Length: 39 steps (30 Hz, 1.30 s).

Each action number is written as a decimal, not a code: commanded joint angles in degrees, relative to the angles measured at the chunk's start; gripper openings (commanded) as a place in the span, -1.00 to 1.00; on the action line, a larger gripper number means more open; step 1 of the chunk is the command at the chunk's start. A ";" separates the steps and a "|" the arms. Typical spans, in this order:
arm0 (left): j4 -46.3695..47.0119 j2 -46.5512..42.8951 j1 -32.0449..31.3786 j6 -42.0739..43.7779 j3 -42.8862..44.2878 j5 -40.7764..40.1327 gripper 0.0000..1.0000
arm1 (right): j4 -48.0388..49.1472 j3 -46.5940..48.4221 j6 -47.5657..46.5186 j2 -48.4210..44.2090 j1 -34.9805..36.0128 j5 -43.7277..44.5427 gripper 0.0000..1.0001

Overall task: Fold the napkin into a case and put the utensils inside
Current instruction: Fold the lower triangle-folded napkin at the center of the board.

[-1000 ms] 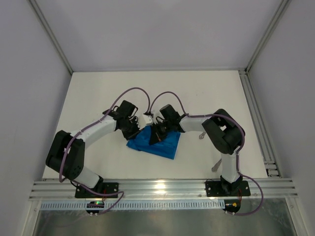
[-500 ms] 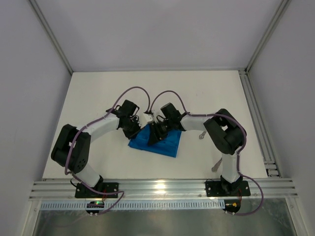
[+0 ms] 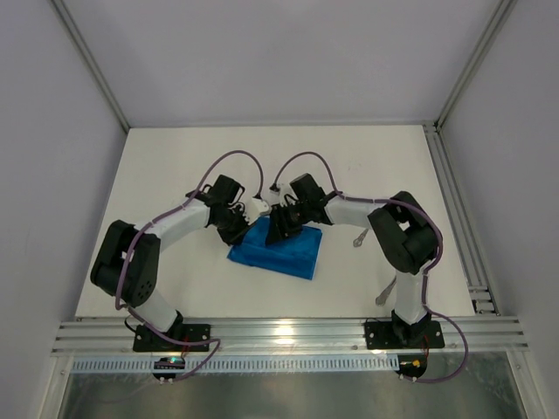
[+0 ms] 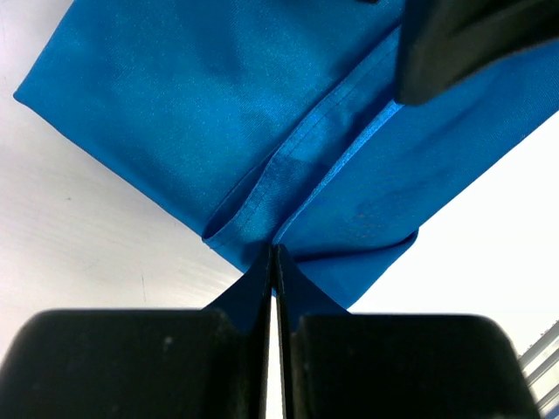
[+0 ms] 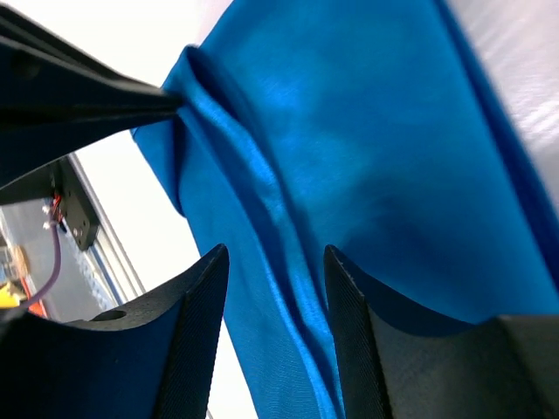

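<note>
The bright blue napkin (image 3: pixel 281 253) lies folded on the white table between the two arms. My left gripper (image 3: pixel 244 236) is shut on the napkin's left folded edge; in the left wrist view its tips (image 4: pixel 273 250) pinch the puckered cloth (image 4: pixel 201 113). My right gripper (image 3: pixel 276 232) hangs open just above the napkin (image 5: pixel 376 148), its fingers (image 5: pixel 205 288) straddling a ridge in the cloth without gripping it. Two silver utensils lie to the right: one (image 3: pixel 359 237) beside the right forearm, the other (image 3: pixel 383 293) near the right arm's base.
Aluminium rails (image 3: pixel 476 253) run along the table's right side and front edge. White walls close in the back and the sides. Bare tabletop (image 3: pixel 349 166) stretches behind the arms.
My right gripper has opened and let go of the cloth. The left gripper has closed fully on the napkin's edge. The napkin's far edge now lies flatter and further back.
</note>
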 commanded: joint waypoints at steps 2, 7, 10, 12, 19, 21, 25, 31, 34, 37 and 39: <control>-1.01 -1.06 0.62 -0.91 1.92 1.80 -1.00 | 3.07 2.31 4.40 -3.15 -0.56 5.78 -0.02; -0.48 -0.36 0.97 -1.44 1.83 1.01 -1.00 | 5.00 5.73 6.07 -1.67 -0.74 10.97 -0.70; 0.13 -0.09 1.32 -2.49 2.44 1.53 -1.00 | 5.70 8.10 7.12 2.45 -0.74 12.37 -0.82; 0.48 0.08 1.41 -2.93 2.88 1.89 -1.00 | 6.58 8.47 8.70 4.39 -0.74 11.94 -0.85; 1.54 1.58 1.41 -3.90 4.03 2.59 -1.00 | 11.59 5.04 11.35 8.18 -0.74 10.27 -0.93; 1.63 2.63 1.41 -4.16 4.64 2.42 -1.00 | 11.51 4.60 11.26 8.44 -0.74 9.66 -0.92; 1.98 5.00 1.50 -5.04 6.40 1.28 -1.00 | 11.42 4.42 11.00 8.97 -0.74 9.04 -0.92; 2.94 7.03 1.76 -5.92 8.16 0.13 -1.00 | 11.25 4.51 10.03 9.32 -0.74 7.90 -0.93; 2.77 7.20 2.38 -6.27 8.77 0.22 -1.00 | 11.07 4.42 9.50 9.24 -0.74 7.72 -0.93; 1.80 6.59 2.82 -6.36 9.21 1.44 -1.00 | 11.07 4.42 9.15 9.24 -0.74 7.11 -0.92; 1.45 6.06 2.82 -6.45 9.30 1.80 -1.00 | 11.07 4.60 8.54 9.24 -0.74 6.40 -0.92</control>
